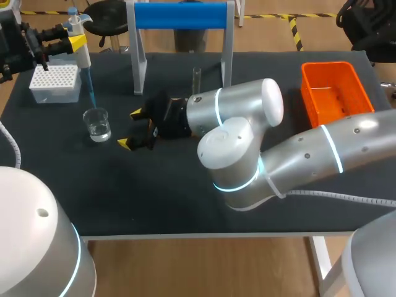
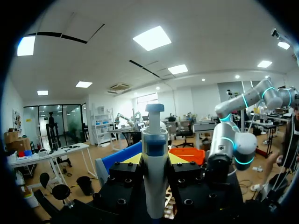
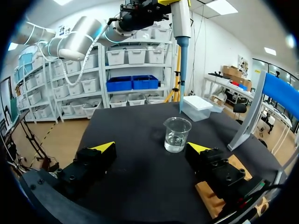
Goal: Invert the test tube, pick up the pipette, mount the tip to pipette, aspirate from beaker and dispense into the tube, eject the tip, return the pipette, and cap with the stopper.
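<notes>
My left gripper (image 1: 73,42) is shut on a white pipette (image 1: 80,52) and holds it upright at the table's far left. The pipette's blue tip (image 1: 91,93) points down, its end just over the rim of a glass beaker (image 1: 98,124) holding clear liquid. In the left wrist view the pipette body (image 2: 154,177) stands between that gripper's (image 2: 154,159) fingers. My right gripper (image 1: 132,129) hovers over the table, open and empty, just right of the beaker (image 3: 176,134). An empty test tube (image 1: 197,79) stands upright behind the right arm.
A white tip box (image 1: 54,83) sits at the far left behind the beaker. A blue-topped rack (image 1: 179,15) on white legs stands at the back middle. An orange bin (image 1: 334,93) is at the back right. My right arm (image 1: 297,154) spans the table's middle.
</notes>
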`<action>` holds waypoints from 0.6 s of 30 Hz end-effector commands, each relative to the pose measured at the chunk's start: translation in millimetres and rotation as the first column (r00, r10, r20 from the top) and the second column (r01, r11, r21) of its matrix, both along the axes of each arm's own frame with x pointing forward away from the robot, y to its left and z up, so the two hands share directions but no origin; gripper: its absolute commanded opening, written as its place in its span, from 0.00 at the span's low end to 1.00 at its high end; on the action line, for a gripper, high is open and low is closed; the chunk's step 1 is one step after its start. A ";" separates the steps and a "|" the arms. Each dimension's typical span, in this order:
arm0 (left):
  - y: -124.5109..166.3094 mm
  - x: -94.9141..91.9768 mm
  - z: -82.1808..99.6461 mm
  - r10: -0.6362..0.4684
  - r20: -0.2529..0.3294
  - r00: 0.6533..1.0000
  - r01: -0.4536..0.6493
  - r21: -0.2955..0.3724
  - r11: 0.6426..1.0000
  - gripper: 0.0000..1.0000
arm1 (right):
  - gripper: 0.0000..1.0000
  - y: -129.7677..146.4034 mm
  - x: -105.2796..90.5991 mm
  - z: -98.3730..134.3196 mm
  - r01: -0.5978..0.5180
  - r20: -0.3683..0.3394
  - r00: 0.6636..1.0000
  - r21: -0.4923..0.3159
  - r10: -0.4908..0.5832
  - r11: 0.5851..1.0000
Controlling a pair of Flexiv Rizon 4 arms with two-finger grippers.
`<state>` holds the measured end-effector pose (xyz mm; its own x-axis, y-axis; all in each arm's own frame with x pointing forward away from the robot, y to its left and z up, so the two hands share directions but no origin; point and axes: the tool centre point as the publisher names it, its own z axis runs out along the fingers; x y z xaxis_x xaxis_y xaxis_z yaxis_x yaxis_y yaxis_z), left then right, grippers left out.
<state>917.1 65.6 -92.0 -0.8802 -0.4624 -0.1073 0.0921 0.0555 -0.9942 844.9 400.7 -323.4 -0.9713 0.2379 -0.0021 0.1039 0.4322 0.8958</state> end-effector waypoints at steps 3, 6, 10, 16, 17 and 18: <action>-0.2 -0.4 -0.4 0.001 0.003 1.000 -0.001 -0.002 1.000 0.00 | 1.00 2.4 -1.8 0.0 0.005 0.001 1.000 -0.006 -0.005 1.000; -0.2 -0.4 -0.4 0.001 0.003 1.000 -0.001 -0.002 1.000 0.00 | 1.00 2.4 -1.8 0.0 0.005 0.001 1.000 -0.006 -0.005 1.000; -0.2 -0.4 -0.4 0.001 0.003 1.000 -0.001 -0.002 1.000 0.00 | 1.00 2.4 -1.8 0.0 0.005 0.001 1.000 -0.006 -0.005 1.000; -0.2 -0.4 -0.4 0.001 0.003 1.000 -0.001 -0.002 1.000 0.00 | 1.00 2.4 -1.8 0.0 0.005 0.001 1.000 -0.006 -0.005 1.000; -0.2 -0.4 -0.4 0.001 0.003 1.000 -0.001 -0.002 1.000 0.00 | 1.00 2.4 -1.8 0.0 0.005 0.001 1.000 -0.006 -0.005 1.000; -1.3 -0.7 -0.5 0.001 0.030 1.000 -0.001 0.001 1.000 0.00 | 1.00 2.4 -1.8 0.0 0.005 0.001 1.000 -0.006 -0.005 1.000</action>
